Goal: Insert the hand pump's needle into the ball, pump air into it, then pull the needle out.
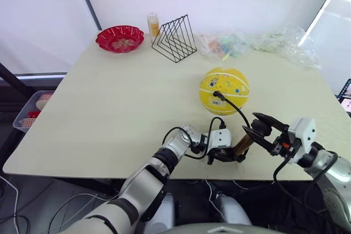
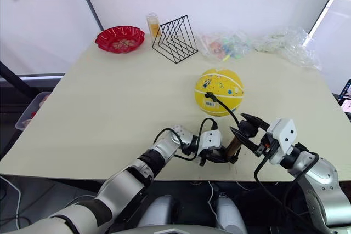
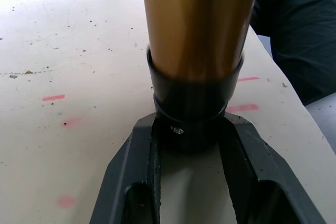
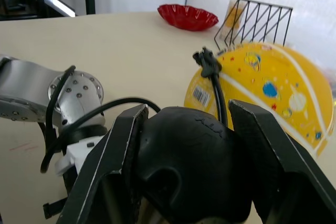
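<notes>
A yellow ball rests right of the table's centre. The hand pump, a gold cylinder, stands tilted near the front edge just before the ball. My left gripper is shut on its black bottom cap. My right gripper is shut on the black handle at its top. The thin black hose arcs from the pump up to a black fitting pressed against the ball's upper side. The needle is hidden at that fitting.
At the table's far side stand a red bowl, an orange bottle and a black wire rack, with snack packets and crumpled clear plastic bags to the right. A basket sits on the floor left of the table.
</notes>
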